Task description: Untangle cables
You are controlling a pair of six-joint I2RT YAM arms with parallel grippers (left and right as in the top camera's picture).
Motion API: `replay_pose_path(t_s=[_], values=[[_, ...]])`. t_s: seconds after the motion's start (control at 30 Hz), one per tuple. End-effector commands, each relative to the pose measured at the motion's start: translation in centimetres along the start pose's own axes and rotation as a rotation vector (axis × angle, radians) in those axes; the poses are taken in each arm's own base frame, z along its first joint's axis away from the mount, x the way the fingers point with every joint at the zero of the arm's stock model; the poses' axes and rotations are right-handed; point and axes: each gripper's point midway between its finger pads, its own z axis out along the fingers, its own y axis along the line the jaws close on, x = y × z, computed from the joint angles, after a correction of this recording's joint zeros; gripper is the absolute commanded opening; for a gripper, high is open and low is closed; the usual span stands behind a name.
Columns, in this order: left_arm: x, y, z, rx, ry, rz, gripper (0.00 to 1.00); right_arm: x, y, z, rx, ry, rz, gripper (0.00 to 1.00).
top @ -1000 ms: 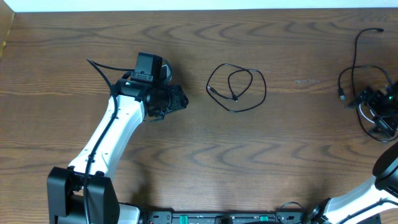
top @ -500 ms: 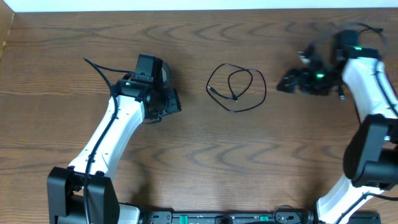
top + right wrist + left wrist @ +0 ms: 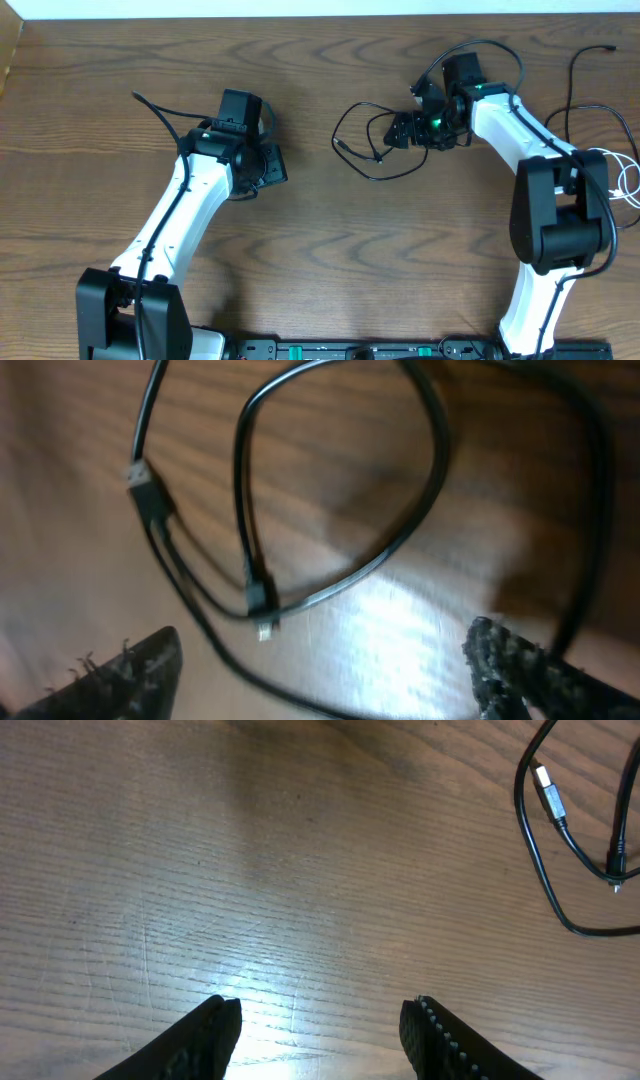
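The black cord [image 3: 375,177] lies in loops in the middle of the table [image 3: 300,260]. The right gripper [image 3: 402,131] hangs over the right side of the loops, fingers spread wide, holding nothing. The left gripper [image 3: 278,165] sits left of the cord, fingers apart and empty. The white cord [image 3: 630,175] lies by the right edge.

- No text, brand, number or sign can be read in any view.
- The plug [image 3: 547,792] of the black cable [image 3: 442,460] shows no mark that I can read.
- The dark rail [image 3: 350,351] at the lower edge of the overhead view carries small green spots, too small to read.
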Motion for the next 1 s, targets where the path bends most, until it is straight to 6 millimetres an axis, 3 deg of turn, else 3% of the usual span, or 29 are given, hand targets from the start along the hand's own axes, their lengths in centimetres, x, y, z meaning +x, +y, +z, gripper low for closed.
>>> replay_pose_path(t_s=[0.0,0.17,0.43,0.57,0.63,0.97], values=[[0.2,0.5,0.0,-0.021,0.000,0.003,0.56,0.2,0.0,1.8,-0.018,0.012,0.084,0.73],[0.2,0.5,0.0,-0.020,-0.001,0.003,0.56,-0.3,0.2,4.2,-0.029,-0.004,0.135,0.56],[0.2,0.5,0.0,-0.020,0.000,0.003,0.56,1.1,2.4,7.4,-0.032,0.041,0.094,0.37],[0.2,0.5,0.0,-0.020,0.000,0.002,0.57,1.1,3.2,7.9,-0.032,0.038,0.068,0.10],[0.2,0.5,0.0,-0.020,0.000,0.003,0.56,1.2,3.2,7.9,-0.032,0.039,0.068,0.01],[0.2,0.5,0.0,-0.020,0.001,0.002,0.56,2.7,2.9,7.5,-0.020,0.101,0.095,0.01]])
